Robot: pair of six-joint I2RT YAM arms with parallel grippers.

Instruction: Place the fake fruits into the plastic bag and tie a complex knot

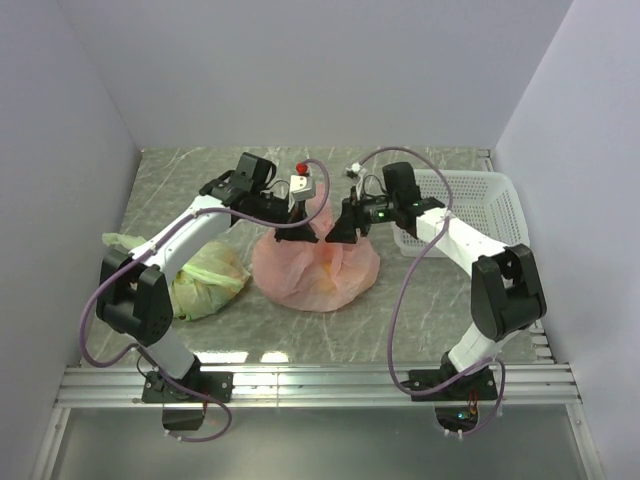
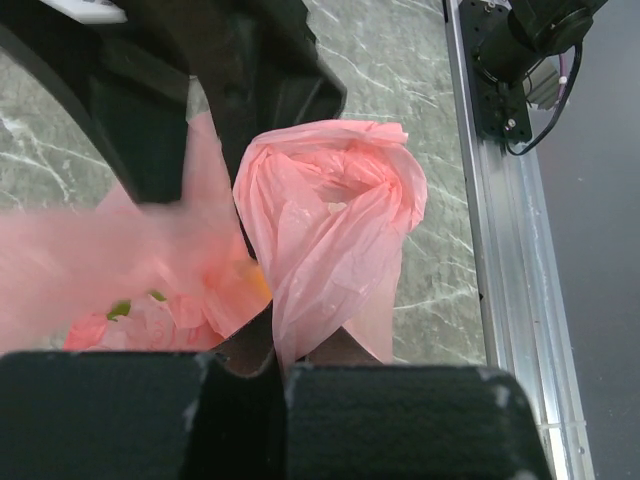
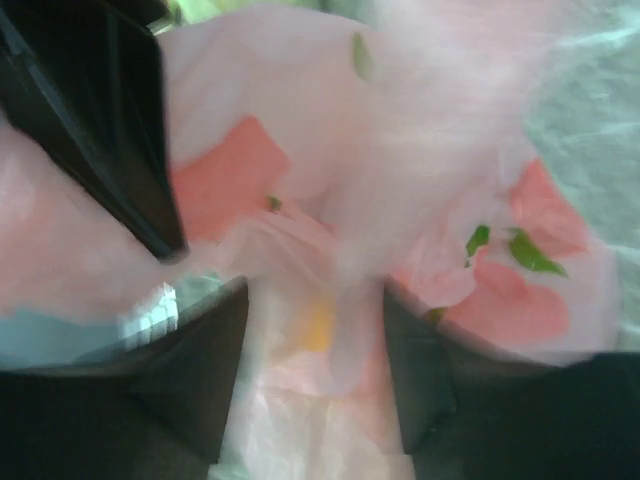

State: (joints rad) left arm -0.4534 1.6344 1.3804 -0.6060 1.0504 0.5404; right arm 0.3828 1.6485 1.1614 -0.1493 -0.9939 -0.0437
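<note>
From above, the two arm bases [image 1: 185, 385] sit nearest on the rail [image 1: 320, 385]; beyond them, mid-table, lies the salmon-pink plastic bag [image 1: 315, 265], slumped and full, with a pale green bag [image 1: 205, 275] to its left and a white basket [image 1: 470, 205] far right; the left gripper [image 1: 303, 212] and right gripper [image 1: 342, 225] meet over the bag's far top, close together.

In the left wrist view its own fingers [image 2: 380, 420] fill the near edge, pressed together on a thin twisted strand of pink film; above them the handle curls into a loose loop, likely the knot [image 2: 330, 200] half formed and not drawn tight; a yellow-orange fruit shows through the film lower left.

In the right wrist view, which is blurred, the jaws stand roughly half apart with film hanging between them, not visibly pinched; the fake fruits [image 3: 520, 305], peach-pink with green leaves, lie inside the bag.

The film looks thin, limp and slippery, easily torn by a sharp pull; the load seems light, so the bag may drag along rather than resist; the best hold is probably on bunched handle film close beside the loop, never a single layer.
</note>
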